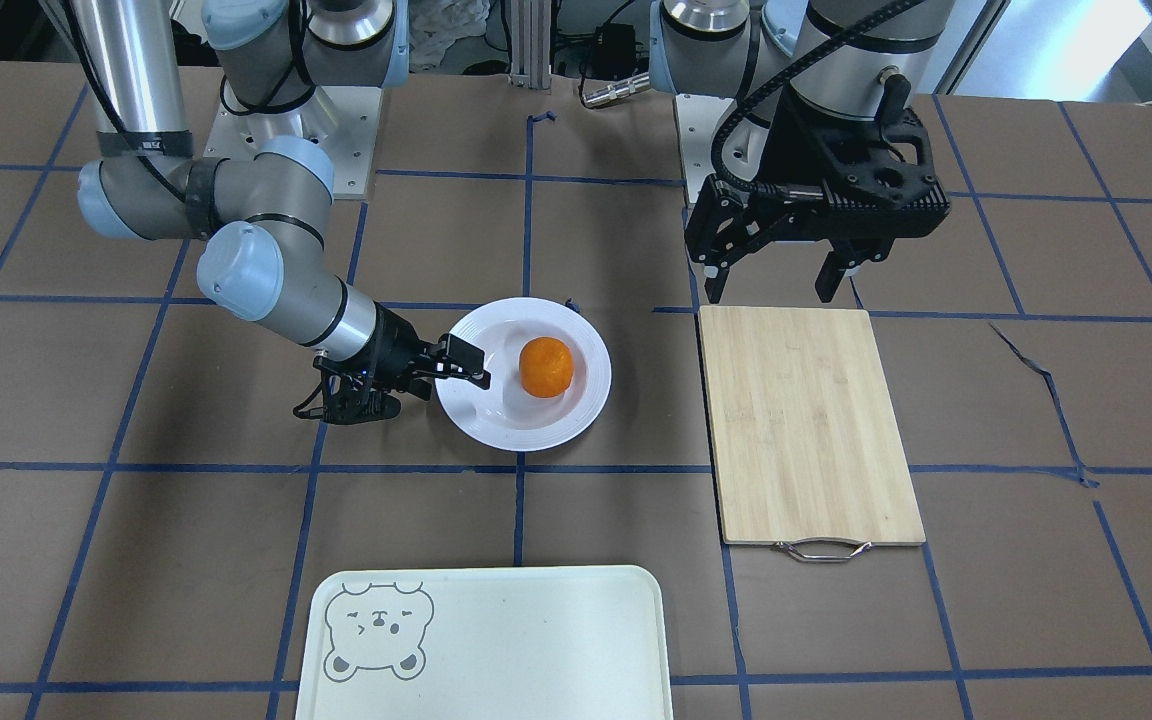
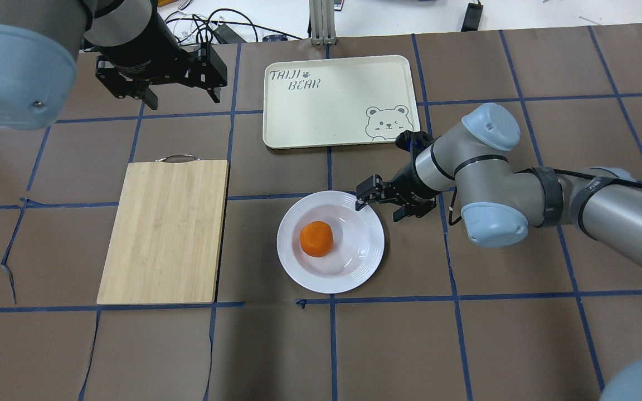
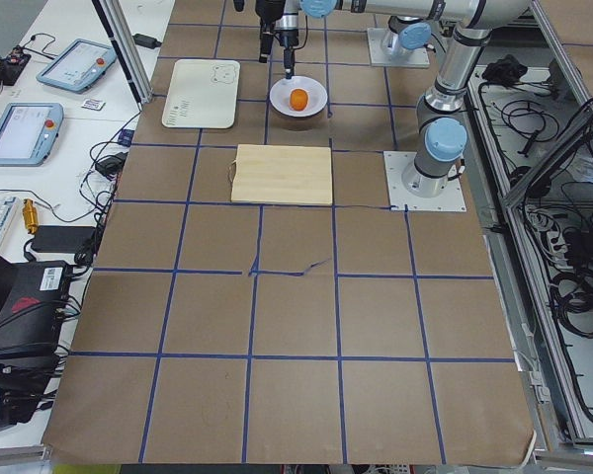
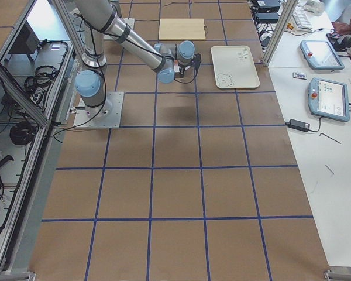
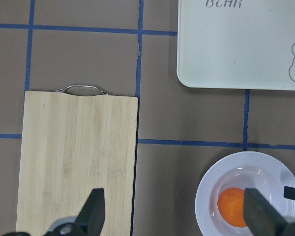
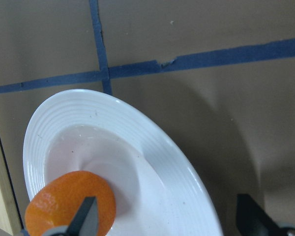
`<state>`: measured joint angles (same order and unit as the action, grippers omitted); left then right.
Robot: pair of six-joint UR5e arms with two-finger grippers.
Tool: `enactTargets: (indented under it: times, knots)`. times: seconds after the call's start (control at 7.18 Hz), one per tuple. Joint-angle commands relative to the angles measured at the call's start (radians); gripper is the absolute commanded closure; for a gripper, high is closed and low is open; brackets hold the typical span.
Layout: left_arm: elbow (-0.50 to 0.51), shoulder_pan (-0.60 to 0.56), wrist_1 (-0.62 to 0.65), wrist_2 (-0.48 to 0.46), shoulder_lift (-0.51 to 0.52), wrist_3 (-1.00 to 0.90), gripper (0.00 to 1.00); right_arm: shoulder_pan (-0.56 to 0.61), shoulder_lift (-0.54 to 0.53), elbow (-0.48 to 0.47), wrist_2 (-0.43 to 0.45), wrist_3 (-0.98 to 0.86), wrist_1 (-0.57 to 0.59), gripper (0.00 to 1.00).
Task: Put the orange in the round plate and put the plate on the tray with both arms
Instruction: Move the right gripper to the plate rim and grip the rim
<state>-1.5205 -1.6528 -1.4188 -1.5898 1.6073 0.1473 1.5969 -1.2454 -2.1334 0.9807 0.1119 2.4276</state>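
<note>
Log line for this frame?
orange: in round plate | right gripper: open, straddling its rim | left gripper: open, aloft | tray: no plate yet

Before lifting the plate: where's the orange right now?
Overhead view: the orange sits in the round plate, mid-table, right of the cutting board, with the right gripper at the plate's rim.

I'm watching my right arm reaching low toward the table's middle, elbow bent, the right gripper (image 2: pixel 379 210) tilted downward with jaws spread. My left gripper (image 1: pixel 774 287) is hanging high, pointing down, jaws wide apart.
</note>
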Motion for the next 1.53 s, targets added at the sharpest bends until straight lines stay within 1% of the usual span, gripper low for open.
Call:
enactTargets:
  times: [0.0,0.28,0.42,0.56,0.84,0.98,1.11,1.25,1.39]
  knots:
    - [0.002,0.002,0.001,0.001,0.002,0.000,0.00,0.000,0.053,-0.008,-0.010,-0.001,0.063,0.00]
    - [-0.004,0.008,0.001,-0.001,-0.004,-0.002,0.00,0.008,0.053,-0.011,-0.010,-0.001,0.076,0.00]
    - [-0.003,0.011,0.001,0.001,-0.004,-0.002,0.00,0.012,0.053,-0.011,-0.008,0.000,0.100,0.01]
    - [-0.003,0.011,0.001,0.001,-0.003,-0.002,0.00,0.012,0.053,-0.010,-0.005,0.005,0.114,0.05]
    - [0.000,0.024,0.001,0.002,-0.004,-0.002,0.00,0.038,0.052,-0.008,-0.008,0.008,0.117,0.06]
    - [-0.003,0.031,0.001,0.001,-0.004,-0.002,0.00,0.058,0.052,-0.005,-0.017,0.009,0.137,0.08]
    - [-0.004,0.034,0.001,0.001,-0.003,-0.003,0.00,0.061,0.053,-0.007,-0.017,0.011,0.151,0.13]
    - [-0.004,0.033,0.000,0.001,-0.004,-0.003,0.00,0.061,0.053,-0.007,-0.016,-0.001,0.153,0.28]
    - [-0.004,0.033,0.001,0.001,-0.004,-0.003,0.00,0.061,0.053,-0.008,-0.014,-0.004,0.153,0.47]
